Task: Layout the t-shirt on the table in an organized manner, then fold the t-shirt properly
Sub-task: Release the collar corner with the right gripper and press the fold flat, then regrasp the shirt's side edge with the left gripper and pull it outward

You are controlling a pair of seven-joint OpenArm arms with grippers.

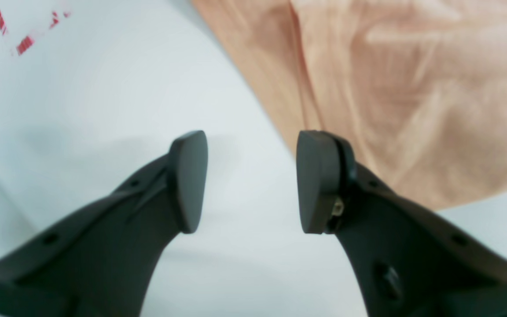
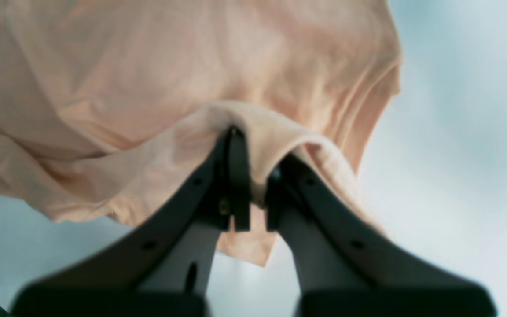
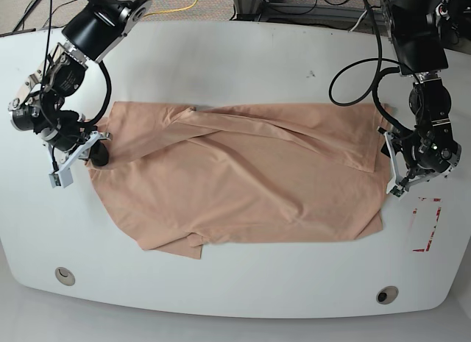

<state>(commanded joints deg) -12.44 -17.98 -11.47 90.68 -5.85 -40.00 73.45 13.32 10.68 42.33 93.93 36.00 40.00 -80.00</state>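
T-shirt [image 3: 243, 187] x1, arms x2

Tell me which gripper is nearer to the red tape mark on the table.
Left. The left gripper hovers open just off the t-shirt edge, close to the red tape mark. The right gripper grips cloth across the table.

Black arms [image 3: 92, 29], looping black cables [image 3: 353, 70]
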